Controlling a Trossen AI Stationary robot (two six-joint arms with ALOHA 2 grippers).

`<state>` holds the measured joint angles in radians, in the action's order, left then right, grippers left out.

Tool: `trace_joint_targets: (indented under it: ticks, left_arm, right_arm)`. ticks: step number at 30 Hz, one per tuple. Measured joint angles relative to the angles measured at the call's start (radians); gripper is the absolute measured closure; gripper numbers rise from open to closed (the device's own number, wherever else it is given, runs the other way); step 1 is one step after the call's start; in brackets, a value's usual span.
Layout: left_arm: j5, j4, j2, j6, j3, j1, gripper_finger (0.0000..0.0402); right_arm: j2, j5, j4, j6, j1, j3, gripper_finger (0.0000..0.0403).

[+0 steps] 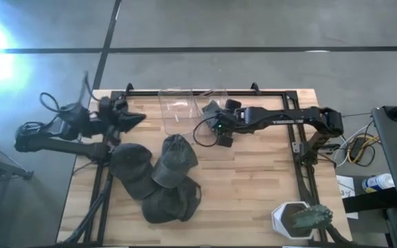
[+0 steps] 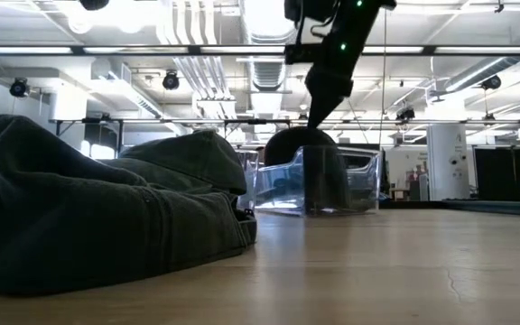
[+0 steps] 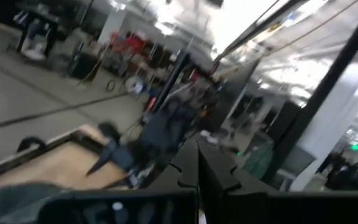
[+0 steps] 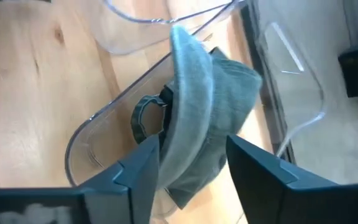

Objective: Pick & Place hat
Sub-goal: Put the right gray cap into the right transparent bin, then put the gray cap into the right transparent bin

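Observation:
A grey cap (image 4: 191, 112) stands in a clear plastic bin (image 1: 181, 110) at the table's far middle. In the low view its dome (image 2: 301, 144) rises above the bin wall (image 2: 283, 185). My right gripper (image 4: 194, 155) reaches down over the bin (image 4: 98, 124) and is opening above the cap. It also shows in the high view (image 1: 214, 114) and the low view (image 2: 314, 117). Several dark caps lie in a pile (image 1: 157, 176) on the table's near left (image 2: 88, 208). My left gripper (image 1: 138, 118) is moving, shut and raised, near the far left edge (image 3: 199, 165). My right gripper has let go of the grey cap, its two fingers open above it, one finger (image 4: 145, 171) on each side of the folded brim and crown (image 4: 185, 143). It comes from above, slanting down into the bin. The cap stands upright with its lower part inside the bin.
A black frame rail (image 1: 205, 91) runs along the table's far edge, with more rails down both sides. A white holder with a greenish object (image 1: 298, 219) sits at the near right corner. Bare wood (image 1: 253, 179) lies between the pile and the right rail.

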<state>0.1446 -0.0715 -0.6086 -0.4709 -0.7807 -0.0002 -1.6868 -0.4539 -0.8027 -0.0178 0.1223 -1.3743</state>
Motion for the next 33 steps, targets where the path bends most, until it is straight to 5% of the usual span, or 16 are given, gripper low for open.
trace_joint_targets:
  ticks: [6,18,21,26,33]
  left_arm:
    - [0.003,0.004,-0.074,-0.044,0.0,0.0,0.0401]
    - [0.001,-0.052,-0.2,-0.108,0.001,-0.001,0.0401]
    - [-0.006,-0.054,-0.232,-0.153,0.001,-0.001,0.0401]
    - [-0.142,-0.061,-0.303,-0.21,0.001,-0.001,0.0401]
    - [-0.201,-0.135,-0.394,-0.257,0.001,-0.021,0.0401]
  right_arm:
    - [0.048,0.099,-0.051,0.015,-0.005,0.005,0.0192]
    - [0.175,0.132,-0.079,0.096,-0.123,0.033,0.0188]
    - [0.219,0.248,-0.079,0.203,-0.127,0.06,0.0188]
    - [0.244,0.4,-0.079,0.386,-0.141,0.111,0.0188]
    - [0.223,0.41,-0.007,0.486,-0.198,0.162,0.0188]
